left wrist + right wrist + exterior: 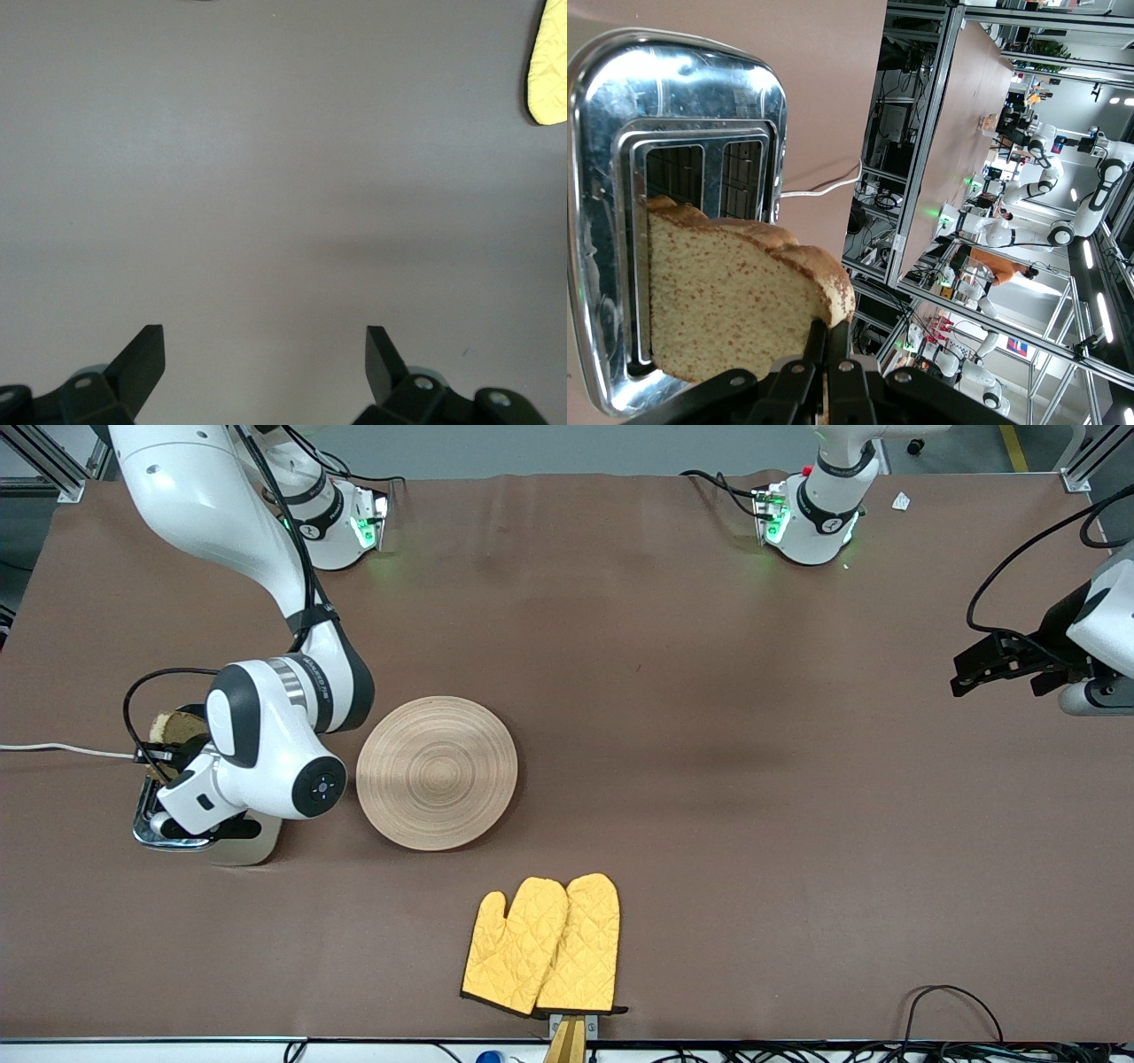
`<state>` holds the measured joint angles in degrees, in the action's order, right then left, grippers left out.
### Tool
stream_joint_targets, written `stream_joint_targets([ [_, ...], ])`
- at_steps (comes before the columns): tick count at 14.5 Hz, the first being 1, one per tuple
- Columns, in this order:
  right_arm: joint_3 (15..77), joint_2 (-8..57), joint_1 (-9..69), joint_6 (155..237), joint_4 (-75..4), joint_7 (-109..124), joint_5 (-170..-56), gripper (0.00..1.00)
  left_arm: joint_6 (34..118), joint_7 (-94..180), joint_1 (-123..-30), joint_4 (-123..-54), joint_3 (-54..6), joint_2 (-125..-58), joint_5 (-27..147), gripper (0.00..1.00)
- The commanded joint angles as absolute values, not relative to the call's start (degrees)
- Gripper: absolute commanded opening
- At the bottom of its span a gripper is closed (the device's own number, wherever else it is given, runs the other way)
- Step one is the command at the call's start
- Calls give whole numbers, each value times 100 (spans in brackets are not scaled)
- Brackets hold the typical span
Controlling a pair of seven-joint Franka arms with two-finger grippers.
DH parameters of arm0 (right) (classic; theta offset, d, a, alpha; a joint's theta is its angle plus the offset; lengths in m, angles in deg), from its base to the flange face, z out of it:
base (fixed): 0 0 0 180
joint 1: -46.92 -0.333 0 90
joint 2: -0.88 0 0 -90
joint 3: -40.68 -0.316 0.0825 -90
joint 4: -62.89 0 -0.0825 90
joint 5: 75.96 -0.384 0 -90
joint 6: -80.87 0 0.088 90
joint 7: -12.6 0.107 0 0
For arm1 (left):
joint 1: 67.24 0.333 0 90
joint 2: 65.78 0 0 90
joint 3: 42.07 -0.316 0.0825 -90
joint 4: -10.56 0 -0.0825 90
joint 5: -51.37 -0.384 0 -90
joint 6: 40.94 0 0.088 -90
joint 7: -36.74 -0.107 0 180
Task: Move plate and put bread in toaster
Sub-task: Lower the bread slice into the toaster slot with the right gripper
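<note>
I see the plate [437, 772] flat on the table beside the toaster [673, 133], oven mitts [545, 946] nearer the camera. My right gripper [824, 367] pinches the bread [731, 297] over the toaster's slots. Left gripper [266, 363] waits, fingers spread, over bare table.

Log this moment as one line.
right claw: shut on bread, over toaster | left claw: open, waiting | plate: beside toaster

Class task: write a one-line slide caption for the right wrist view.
Right gripper pinches the bread by its crust above the toaster's open slots.
</note>
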<state>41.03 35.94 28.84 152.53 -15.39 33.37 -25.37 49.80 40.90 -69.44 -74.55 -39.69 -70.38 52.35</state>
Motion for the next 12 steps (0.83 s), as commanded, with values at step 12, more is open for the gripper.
stream_joint_targets([
  [12, 4085, 3832, 3014, 15628, -1138, 3255, -2542, 0, 5038, 4131, -6917, -7478, -3970, -7009, 5313, 100],
])
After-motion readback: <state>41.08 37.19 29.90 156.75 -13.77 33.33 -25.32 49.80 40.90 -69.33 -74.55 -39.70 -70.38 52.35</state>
